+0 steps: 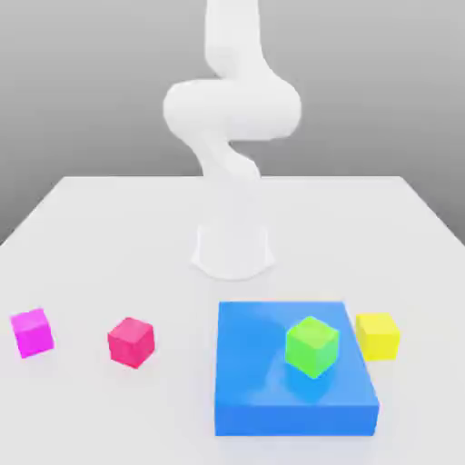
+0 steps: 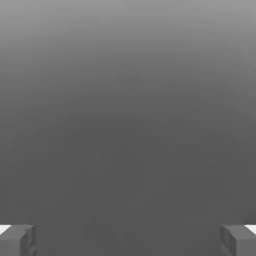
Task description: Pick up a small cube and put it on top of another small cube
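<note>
The crimson cube (image 1: 131, 341) sits on the white table (image 1: 91, 227), between a magenta cube (image 1: 32, 332) and a blue block (image 1: 291, 400). A green cube (image 1: 311, 346) rests on that block, a yellow cube (image 1: 377, 335) apparently touching its side. The gripper (image 2: 128, 240) has its fingers (image 2: 17, 240) spread wide, holding nothing.

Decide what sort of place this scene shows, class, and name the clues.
Most likely a simulated robot test bench: a plain white table, a white arm mounted on it, and flat-coloured blocks like the crimson cube and blue slab.
</note>
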